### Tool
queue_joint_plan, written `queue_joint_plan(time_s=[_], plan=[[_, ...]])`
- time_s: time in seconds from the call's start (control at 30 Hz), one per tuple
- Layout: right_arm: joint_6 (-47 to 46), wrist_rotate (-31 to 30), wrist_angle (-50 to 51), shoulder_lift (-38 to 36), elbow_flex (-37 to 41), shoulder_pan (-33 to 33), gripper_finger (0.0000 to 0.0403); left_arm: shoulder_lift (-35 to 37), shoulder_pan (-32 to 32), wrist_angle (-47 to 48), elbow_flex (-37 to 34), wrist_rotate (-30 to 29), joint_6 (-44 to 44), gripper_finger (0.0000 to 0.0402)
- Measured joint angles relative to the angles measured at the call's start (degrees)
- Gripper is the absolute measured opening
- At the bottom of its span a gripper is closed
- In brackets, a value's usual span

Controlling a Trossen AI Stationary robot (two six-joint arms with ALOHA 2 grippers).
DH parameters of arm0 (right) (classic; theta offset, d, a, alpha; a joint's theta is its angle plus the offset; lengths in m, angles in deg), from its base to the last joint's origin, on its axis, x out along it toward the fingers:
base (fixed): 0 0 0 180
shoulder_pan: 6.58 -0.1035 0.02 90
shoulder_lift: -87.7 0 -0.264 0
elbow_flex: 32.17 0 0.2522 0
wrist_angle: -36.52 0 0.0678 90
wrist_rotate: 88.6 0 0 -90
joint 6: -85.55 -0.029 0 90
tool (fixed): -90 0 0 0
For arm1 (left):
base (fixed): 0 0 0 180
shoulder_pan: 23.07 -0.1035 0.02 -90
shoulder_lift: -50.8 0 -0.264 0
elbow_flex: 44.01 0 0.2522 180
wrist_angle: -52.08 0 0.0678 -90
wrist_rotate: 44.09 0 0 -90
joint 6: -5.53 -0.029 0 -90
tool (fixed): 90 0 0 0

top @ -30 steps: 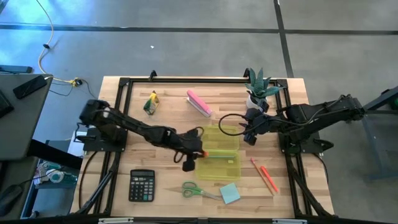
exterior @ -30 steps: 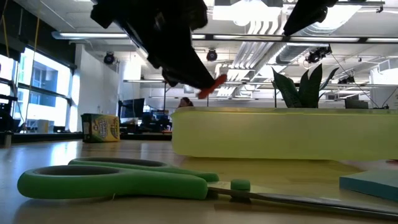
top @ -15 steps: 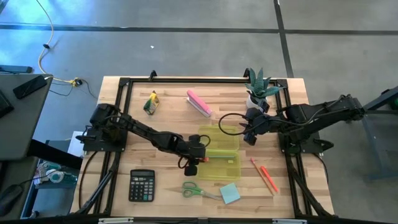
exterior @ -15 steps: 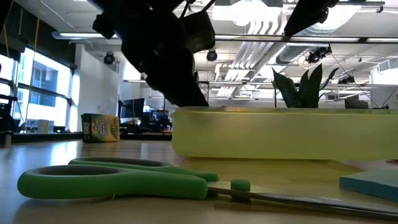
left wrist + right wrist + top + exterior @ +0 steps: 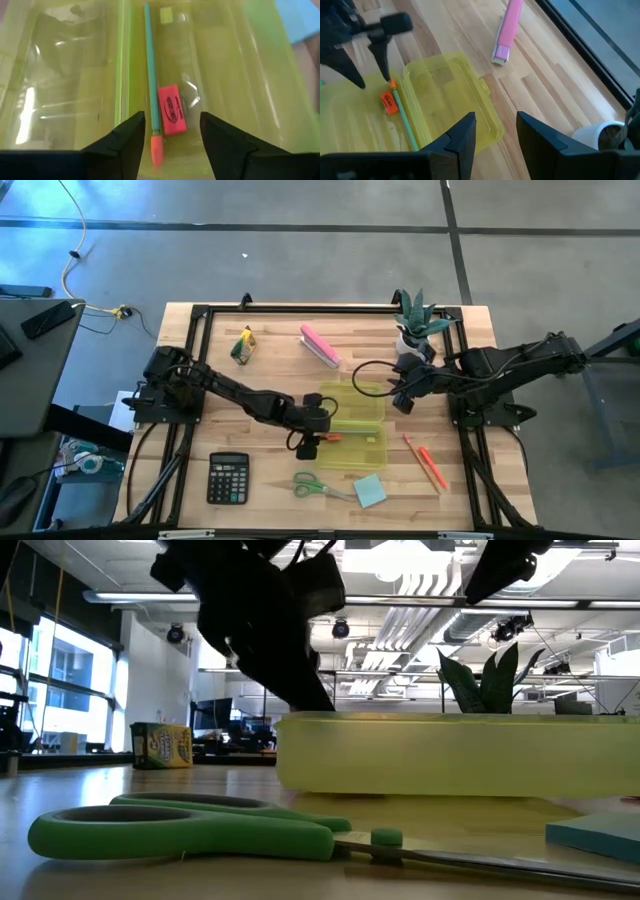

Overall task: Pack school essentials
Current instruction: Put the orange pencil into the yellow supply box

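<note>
I am keeping the left gripper open and empty above the yellow box, where the pencil and eraser are lying. Going lower, I think its fingers are risking to hit the box wall. The right gripper is waiting open near the lid.

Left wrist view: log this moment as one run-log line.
left hand: open, over yellow case | in case: teal pencil, red eraser | right hand: open, waiting by lid | outside: scissors, note pad
</note>
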Motion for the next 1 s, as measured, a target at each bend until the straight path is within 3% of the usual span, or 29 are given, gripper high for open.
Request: queue_joint_plan(time_s=[0.23,0.47,0.67,1.0], plan=[[-2.9,2.0,-0.3,0.1,4.8,0.0,0.0134,3.8,-0.6,9.6,5.4,0.0,-3.8,0.0177],[-9.3,4.2,-1.0,0.2,10.7,-0.3,0.0134,12.2,-1.3,15.7,5.6,-0.2,-5.0,0.0175],[-16.2,7.1,-1.3,0.4,12.2,-3.3,0.0134,21.2,-2.1,16.8,-0.8,-0.8,-2.4,0.0175],[-33.2,7.6,-0.5,4.2,12.2,-14.3,0.0134,31.7,-2.1,3.6,-17.1,-2.0,2.9,0.0175]])
